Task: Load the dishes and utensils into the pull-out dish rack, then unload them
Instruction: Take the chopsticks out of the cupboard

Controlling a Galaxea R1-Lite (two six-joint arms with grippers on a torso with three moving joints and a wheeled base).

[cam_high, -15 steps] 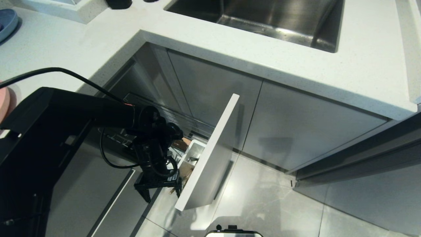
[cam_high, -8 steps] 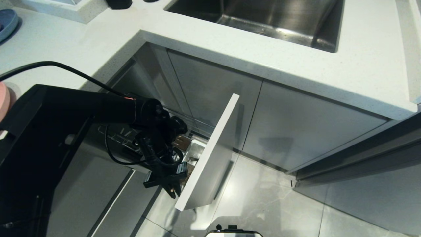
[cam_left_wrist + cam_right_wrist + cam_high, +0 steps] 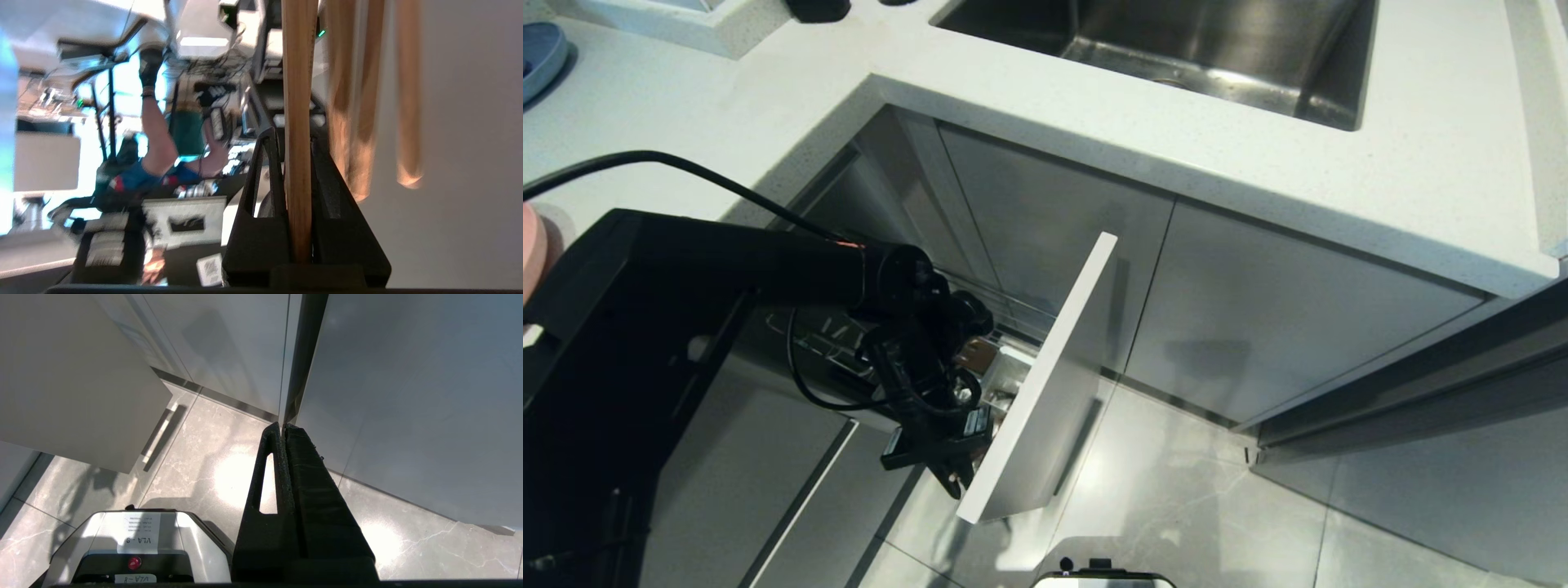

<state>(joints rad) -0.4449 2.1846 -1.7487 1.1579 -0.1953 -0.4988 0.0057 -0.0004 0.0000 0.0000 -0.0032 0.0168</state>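
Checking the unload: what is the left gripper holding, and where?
The left gripper holds a chopstick along its shaft; which end cannot be told.

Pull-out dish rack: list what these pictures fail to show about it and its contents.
- Head view: the left arm and left gripper cover most of the pull-out dish rack; only a sliver of the utensil cup shows.
- Left wrist view: the chopsticks run off the frame's edge, and their reflection on the cabinet front is blurred.
- Spoon: in no view.
- Pink plate and blue bowl: cut off by the head view's edge.
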